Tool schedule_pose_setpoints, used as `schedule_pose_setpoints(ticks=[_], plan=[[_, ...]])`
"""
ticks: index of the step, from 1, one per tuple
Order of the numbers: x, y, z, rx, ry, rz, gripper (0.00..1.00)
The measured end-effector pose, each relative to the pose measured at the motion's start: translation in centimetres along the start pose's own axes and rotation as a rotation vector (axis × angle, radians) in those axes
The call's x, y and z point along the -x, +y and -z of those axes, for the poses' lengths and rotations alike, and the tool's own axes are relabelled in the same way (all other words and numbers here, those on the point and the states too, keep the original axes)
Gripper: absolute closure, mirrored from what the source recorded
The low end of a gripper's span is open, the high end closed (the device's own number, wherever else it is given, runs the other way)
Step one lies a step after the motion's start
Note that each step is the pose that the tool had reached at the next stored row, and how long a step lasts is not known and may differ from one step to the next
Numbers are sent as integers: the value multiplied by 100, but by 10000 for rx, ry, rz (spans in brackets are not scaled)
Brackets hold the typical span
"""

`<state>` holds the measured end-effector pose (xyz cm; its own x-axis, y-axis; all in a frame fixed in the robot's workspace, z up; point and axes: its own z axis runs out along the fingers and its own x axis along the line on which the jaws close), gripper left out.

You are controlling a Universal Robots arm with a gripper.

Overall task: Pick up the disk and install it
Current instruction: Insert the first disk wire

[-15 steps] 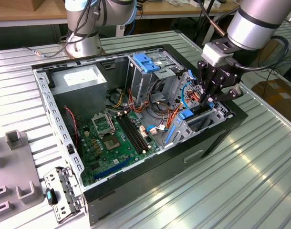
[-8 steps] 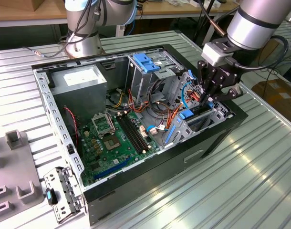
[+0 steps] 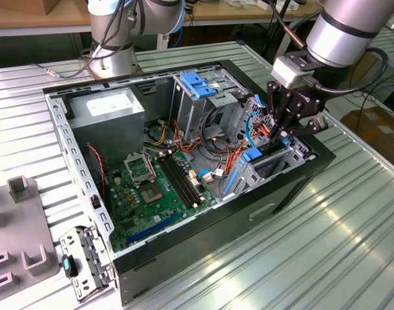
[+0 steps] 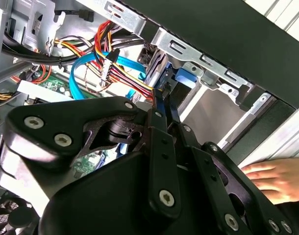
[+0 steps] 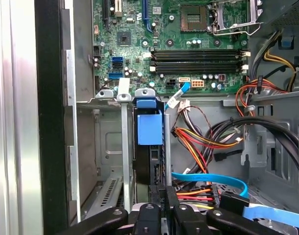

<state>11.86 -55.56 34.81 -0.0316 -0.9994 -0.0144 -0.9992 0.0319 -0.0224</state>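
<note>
Fingers look drawn together at the top edge of the disk [image 5: 148, 147], pinching it as far as you can judge; the gripper [image 3: 282, 132] hangs over the drive bay [image 3: 274, 161] at the case corner on the exterior view's right. In the first wrist view the disk stands on edge in a slot of the bay, its blue tab [image 5: 149, 126] showing, so your step is the install: seating it in the slot. That calls for a straight push along the slot rails. Room is tight: a grey rail [image 5: 125, 147] sits just beside one face, cables [image 5: 203, 142] crowd the other. Mind the hand [image 4: 277, 178] resting near the case in the second wrist view.
</note>
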Motion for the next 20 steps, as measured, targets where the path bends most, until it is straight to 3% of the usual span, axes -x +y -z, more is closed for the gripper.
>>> schedule_pose_setpoints(ticks=[3,7,20], plan=[[-10,0,-3,1,-38,-6,83],[-20,0,-9,5,-160,-8,83],[-32,-1,-11,15,-176,394,83]])
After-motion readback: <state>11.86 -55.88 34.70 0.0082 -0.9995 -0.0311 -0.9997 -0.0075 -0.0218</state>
